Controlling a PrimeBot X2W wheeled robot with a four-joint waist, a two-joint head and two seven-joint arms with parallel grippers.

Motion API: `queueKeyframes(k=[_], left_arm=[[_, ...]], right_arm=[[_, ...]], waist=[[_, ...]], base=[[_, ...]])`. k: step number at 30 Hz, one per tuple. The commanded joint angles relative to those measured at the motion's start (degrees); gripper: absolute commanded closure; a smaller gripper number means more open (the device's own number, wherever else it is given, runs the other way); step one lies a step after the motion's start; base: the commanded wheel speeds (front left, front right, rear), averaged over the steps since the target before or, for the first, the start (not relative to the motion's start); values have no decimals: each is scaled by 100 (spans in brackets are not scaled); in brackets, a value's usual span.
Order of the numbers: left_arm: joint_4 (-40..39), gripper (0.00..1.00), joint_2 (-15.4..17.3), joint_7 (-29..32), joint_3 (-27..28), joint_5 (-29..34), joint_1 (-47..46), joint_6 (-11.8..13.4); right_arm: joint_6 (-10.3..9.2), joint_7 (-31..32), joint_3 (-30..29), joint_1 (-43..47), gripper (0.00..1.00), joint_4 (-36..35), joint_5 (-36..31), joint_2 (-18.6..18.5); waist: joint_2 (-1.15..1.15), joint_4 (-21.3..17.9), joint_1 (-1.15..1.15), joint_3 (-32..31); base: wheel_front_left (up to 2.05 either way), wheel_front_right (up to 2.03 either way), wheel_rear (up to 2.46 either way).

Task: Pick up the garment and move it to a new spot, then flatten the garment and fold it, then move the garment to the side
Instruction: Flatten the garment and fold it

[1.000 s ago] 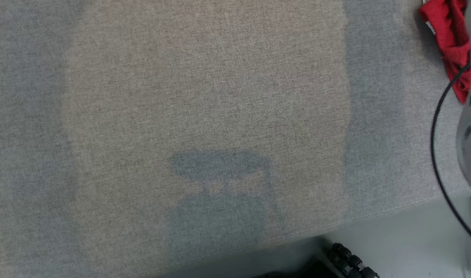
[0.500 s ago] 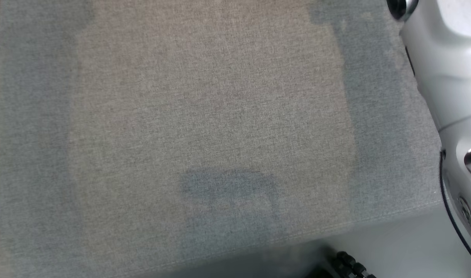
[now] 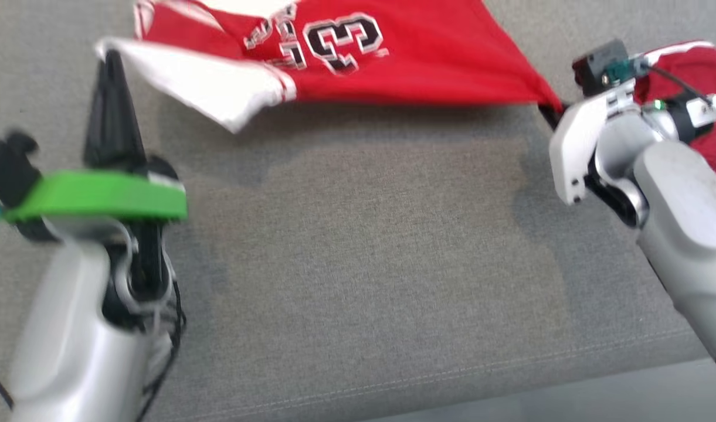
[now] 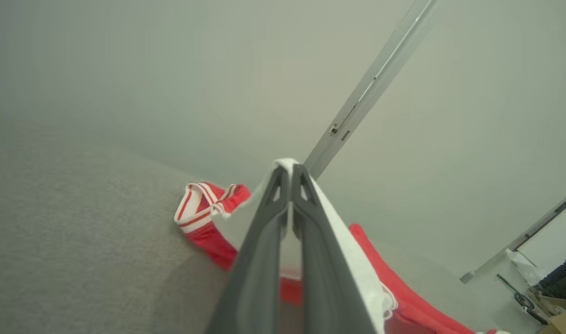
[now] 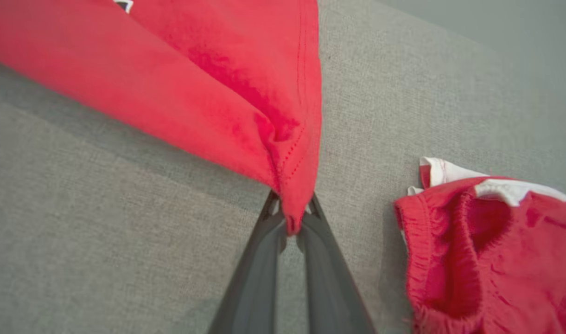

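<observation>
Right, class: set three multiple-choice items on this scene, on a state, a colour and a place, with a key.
1. The jersey, pinched by the left gripper and right gripper, is: A) folded flat B) held spread between them C) heaped.
2. The cloth at the left gripper's tips is: A) white B) blue C) black.
3. The second red garment lies: A) on the floor B) under the jersey C) on the grey cushion beside the right gripper.
Key: B, it spans from one gripper to the other; A, a white corner wraps the fingers; C, the right wrist view shows it there.
</observation>
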Motion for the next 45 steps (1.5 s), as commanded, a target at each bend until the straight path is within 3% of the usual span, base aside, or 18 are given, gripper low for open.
queueKeyframes(k=[1, 6, 11, 16, 22, 29, 37, 45], left_arm=[[-78, 100, -19, -62, 56, -26, 284, 95], [-320, 100, -214, -189, 186, -75, 1421, 331], [-396, 100, -494, -250, 275, -88, 2258, 376], [-313, 100, -540, -277, 261, 185, 2952, 427], [-143, 100, -549, -275, 214, 411, 3535, 476], [-168, 100, -506, -277, 206, 520, 3919, 565], [-129, 100, -303, 3, -144, 899, 3176, 412], [811, 100, -404, 624, -446, 1133, 1569, 386]], right_arm=[[-9, 123, -51, 274, 100, -167, 36, -49], [-10, 918, -396, 1314, 100, -990, -42, -195], [-9, 1630, -811, 2256, 100, -1801, -261, -150], [-9, 2191, -1171, 3128, 100, -2445, -432, -36], [-9, 2569, -1567, 4009, 100, -2930, -651, 104], [-9, 2643, -1797, 4409, 100, -3118, -832, 312], [-9, 2552, -2187, 4243, 100, -3149, -550, 822], [-8, 2667, -2274, 3691, 100, -2905, -394, 1076]], waist=[[0, 236, 0, -747], [0, 295, 0, -1152], [0, 368, 0, -1450], [0, 459, 0, -1680], [0, 591, 0, -1888], [0, 617, 0, -1953], [0, 615, 0, -1873], [0, 377, 0, -1585]], base=[[0, 0, 0], [0, 0, 0], [0, 0, 0], [0, 0, 0], [0, 0, 0], [0, 0, 0], [0, 0, 0], [0, 0, 0]])
